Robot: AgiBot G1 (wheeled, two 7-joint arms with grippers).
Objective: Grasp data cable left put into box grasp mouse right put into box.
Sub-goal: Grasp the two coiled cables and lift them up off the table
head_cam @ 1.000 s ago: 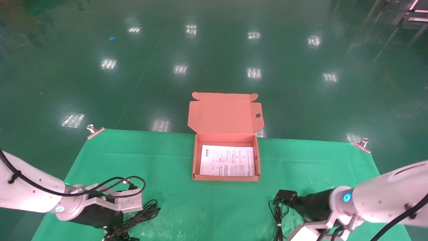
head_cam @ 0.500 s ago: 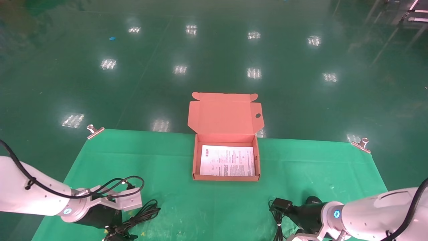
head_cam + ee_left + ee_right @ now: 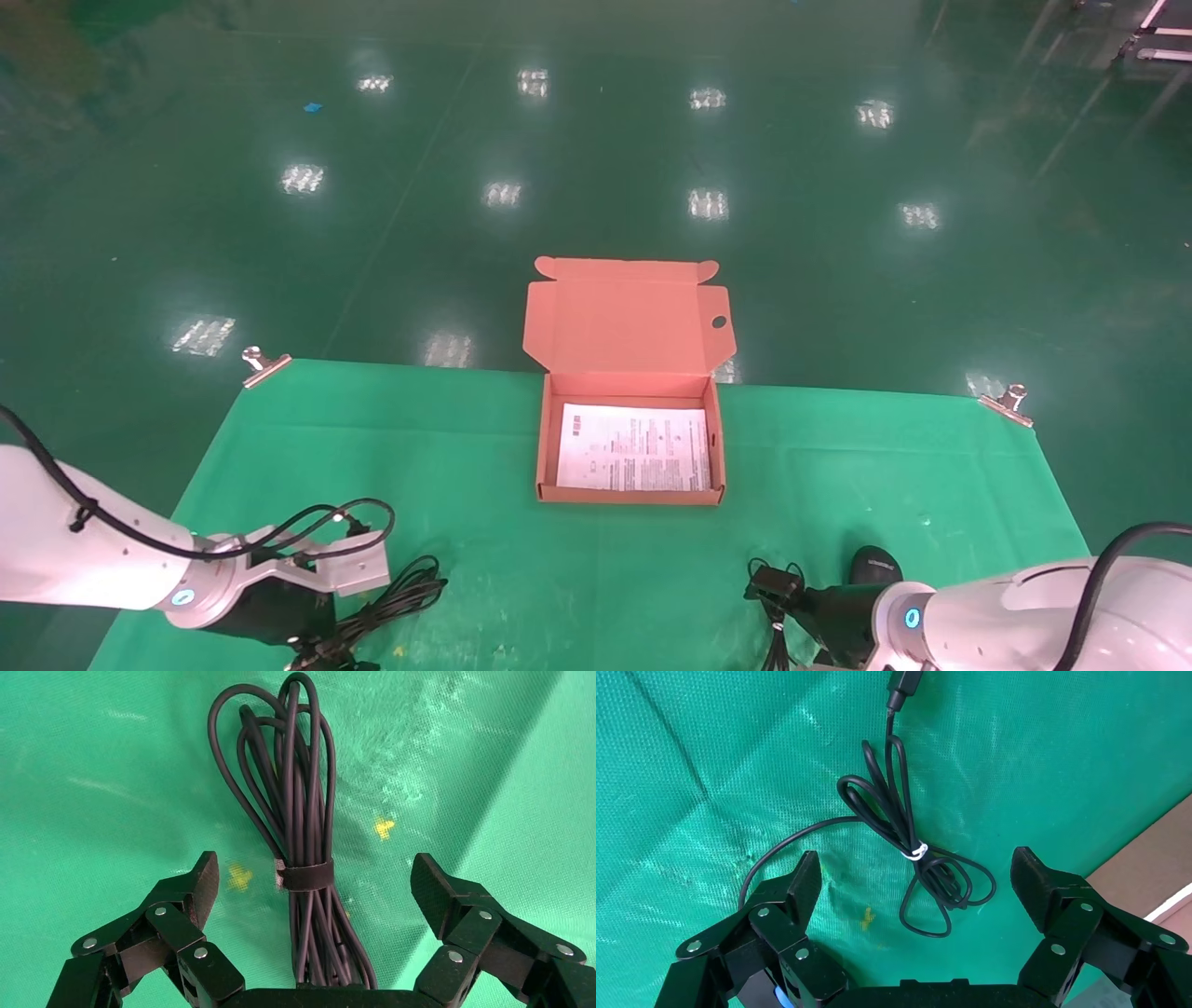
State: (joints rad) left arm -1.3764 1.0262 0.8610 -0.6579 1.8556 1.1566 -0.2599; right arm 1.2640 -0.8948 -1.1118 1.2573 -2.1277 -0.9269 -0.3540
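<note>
At the worktop's near left corner, the left gripper (image 3: 309, 888) hangs with jaws spread wide on either side of the strapped data cable (image 3: 299, 846), not yet touching it. This looks like the first grasp; next, lower and close at the strap. Near the front right edge, the right gripper (image 3: 916, 881) is also spread above the mouse (image 3: 875, 562) cord. The box (image 3: 545, 438) lies open at the far middle; its printed sheet is unreadable.

A green cloth (image 3: 466, 447) covers the table — a metal clip (image 3: 264, 364) at its far left corner, another (image 3: 1006, 403) at the far right.
</note>
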